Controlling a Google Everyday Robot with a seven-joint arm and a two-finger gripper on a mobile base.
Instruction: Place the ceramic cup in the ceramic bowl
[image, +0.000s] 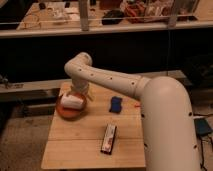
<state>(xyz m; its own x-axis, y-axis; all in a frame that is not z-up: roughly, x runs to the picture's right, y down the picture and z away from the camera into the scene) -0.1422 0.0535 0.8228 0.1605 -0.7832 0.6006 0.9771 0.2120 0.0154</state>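
The white ceramic cup lies on its side inside the orange-brown ceramic bowl, at the left side of the wooden table. My arm reaches from the right foreground across the table. My gripper is right above the bowl, at the cup's upper right edge. I cannot tell whether it touches the cup.
A small blue object lies on the table right of the bowl. A flat dark package with red and white markings lies near the front middle. Dark shelving and a railing stand behind the table.
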